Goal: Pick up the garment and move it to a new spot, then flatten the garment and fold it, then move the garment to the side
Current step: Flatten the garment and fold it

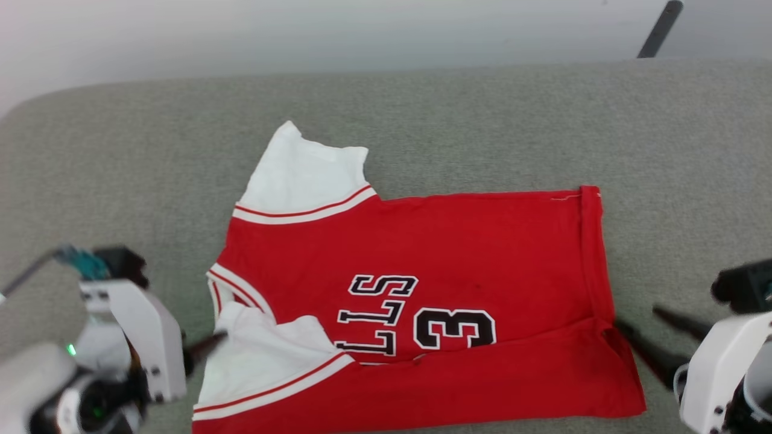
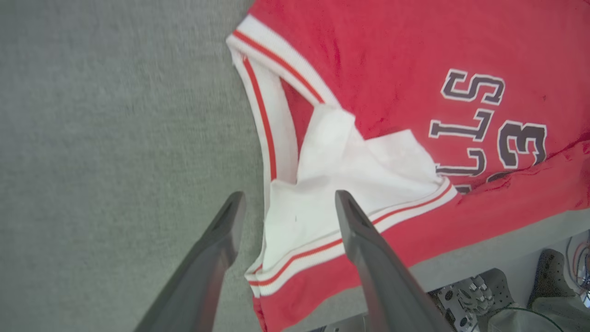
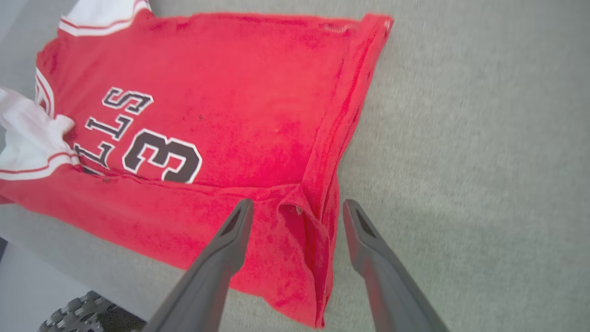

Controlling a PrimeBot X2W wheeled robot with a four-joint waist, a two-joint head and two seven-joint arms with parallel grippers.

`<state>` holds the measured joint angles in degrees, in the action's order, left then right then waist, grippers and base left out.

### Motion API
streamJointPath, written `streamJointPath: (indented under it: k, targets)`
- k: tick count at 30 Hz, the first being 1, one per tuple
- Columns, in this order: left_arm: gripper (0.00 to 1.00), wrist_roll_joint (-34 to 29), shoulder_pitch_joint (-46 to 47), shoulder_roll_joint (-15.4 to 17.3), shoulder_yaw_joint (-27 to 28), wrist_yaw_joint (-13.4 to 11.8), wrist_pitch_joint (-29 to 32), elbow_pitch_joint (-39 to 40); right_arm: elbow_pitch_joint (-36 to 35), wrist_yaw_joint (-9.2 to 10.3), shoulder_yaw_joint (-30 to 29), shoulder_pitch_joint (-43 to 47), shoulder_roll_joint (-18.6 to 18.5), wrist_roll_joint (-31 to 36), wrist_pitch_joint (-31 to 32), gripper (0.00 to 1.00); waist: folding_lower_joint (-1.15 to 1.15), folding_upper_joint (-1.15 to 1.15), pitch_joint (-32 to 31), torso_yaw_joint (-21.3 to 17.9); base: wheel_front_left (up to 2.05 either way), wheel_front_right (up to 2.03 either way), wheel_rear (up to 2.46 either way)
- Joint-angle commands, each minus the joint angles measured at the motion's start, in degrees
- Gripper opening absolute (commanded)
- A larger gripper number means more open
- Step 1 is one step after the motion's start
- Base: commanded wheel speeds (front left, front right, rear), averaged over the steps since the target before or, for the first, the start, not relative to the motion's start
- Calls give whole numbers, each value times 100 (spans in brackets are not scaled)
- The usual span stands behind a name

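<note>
Left end effector (image 2: 288, 199), wide, straddles the garment (image 1: 470, 241) at its sleeve edge — right end effector (image 3: 297, 206), wide, at its hem. Grey surface (image 1: 482, 114) beneath both

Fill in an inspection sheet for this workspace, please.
Surface: grey fabric, rounded far-left corner.
Job's things: jersey lies flat, near edge folded over the lettering, near sleeve folded in.
Clutter: nothing seen.
End effectors: left end effector open at the near sleeve; right end effector open at the hem corner.
Cables: thin wires below the surface edge.
Surroundings: dark bar beyond the surface.
</note>
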<state>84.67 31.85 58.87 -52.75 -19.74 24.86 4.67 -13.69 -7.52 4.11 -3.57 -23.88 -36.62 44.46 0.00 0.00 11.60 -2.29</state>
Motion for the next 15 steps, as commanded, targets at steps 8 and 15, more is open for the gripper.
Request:
streamJointPath:
  k: [8, 15]
  targets:
    - [100, -678, 976, 49, 281, 161, -128, -192, -207, 5, 231, -515, 31, 248, -1711, 100, 0, 0, 252, -346, 0, 0, 0]
    - [100, -1284, 1890, -215, 370, 576, -245, -829, -248, 5, 434, -890, 179, 548, -3225, 100, 0, 0, 584, -732, 0, 0, 0]
